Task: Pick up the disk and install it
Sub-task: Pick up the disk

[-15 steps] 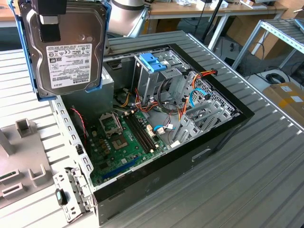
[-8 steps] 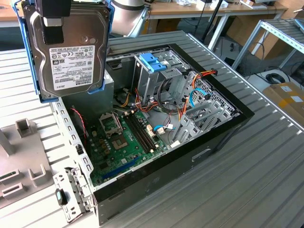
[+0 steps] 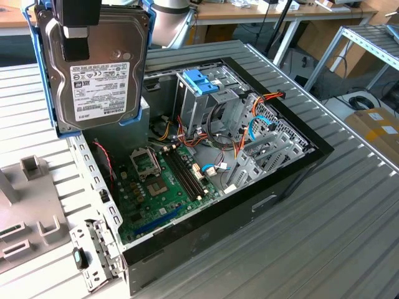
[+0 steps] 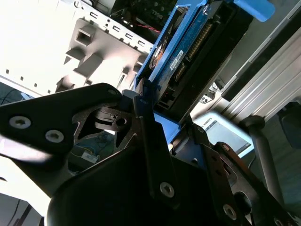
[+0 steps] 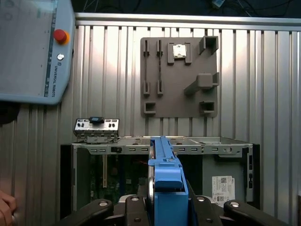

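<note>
The disk (image 4: 197, 52) is held tight by the gripper (image 4: 167, 117). In the second wrist view one black finger (image 4: 141, 108) is pressed on one flat side & another finger on the other side, w/ the blue rail squeezed btwn them. Just one end of the disk is gripped. The rest is stuck out past the fingertips.

In the first wrist view the disk (image 5: 164, 160) is seen edge-on, like a thin blue strip. The gripper (image 5: 165, 207) is clamped at its near end.

In the exterior view the disk (image 3: 93, 68) is hung upright, high up at the exterior view's left, w/ its label side shown. The gripper (image 3: 75, 50) is closed over its top edge, so the disk hangs down below the fingers.

Under it, the open PC case (image 3: 312, 156) is laid on its side on the ribbed metal table (image 3: 324, 237). A green board (image 3: 156, 187) is seen on the case floor. Further back a metal cage w/ a blue handle (image 3: 199, 81) is stood up, apart from the disk. Coloured wires (image 3: 187, 134) are bunched next to the cage.

Beside the case, a grey plate w/ slots (image 5: 178, 94) is laid flat on the table. In the first wrist view, a control tablet w/ a red button (image 5: 28, 52) is seen, & part of a hand (image 5: 4, 207) at the edge.
</note>
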Controlling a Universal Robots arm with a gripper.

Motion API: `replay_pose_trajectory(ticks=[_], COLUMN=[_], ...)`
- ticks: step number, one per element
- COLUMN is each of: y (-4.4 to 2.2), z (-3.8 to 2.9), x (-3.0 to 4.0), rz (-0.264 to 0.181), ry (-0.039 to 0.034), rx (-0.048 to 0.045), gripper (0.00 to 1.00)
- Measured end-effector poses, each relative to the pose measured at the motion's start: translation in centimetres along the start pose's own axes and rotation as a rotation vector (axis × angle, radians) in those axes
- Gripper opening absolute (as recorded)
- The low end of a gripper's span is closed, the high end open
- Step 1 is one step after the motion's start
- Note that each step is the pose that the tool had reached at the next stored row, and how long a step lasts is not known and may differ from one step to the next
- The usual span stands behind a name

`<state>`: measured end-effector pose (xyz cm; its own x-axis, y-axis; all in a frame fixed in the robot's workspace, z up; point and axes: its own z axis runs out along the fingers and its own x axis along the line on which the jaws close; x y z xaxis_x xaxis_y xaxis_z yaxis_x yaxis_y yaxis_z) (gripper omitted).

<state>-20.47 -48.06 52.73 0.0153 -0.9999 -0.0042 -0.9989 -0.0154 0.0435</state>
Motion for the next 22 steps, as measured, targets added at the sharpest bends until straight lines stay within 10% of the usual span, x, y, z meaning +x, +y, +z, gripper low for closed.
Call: replay_pose_trajectory(ticks=[22], y=[-1.55], z=[0.02], x=[1.4], rz=[0.0], ry=[0.0], rx=[0.0], gripper=[0.37])
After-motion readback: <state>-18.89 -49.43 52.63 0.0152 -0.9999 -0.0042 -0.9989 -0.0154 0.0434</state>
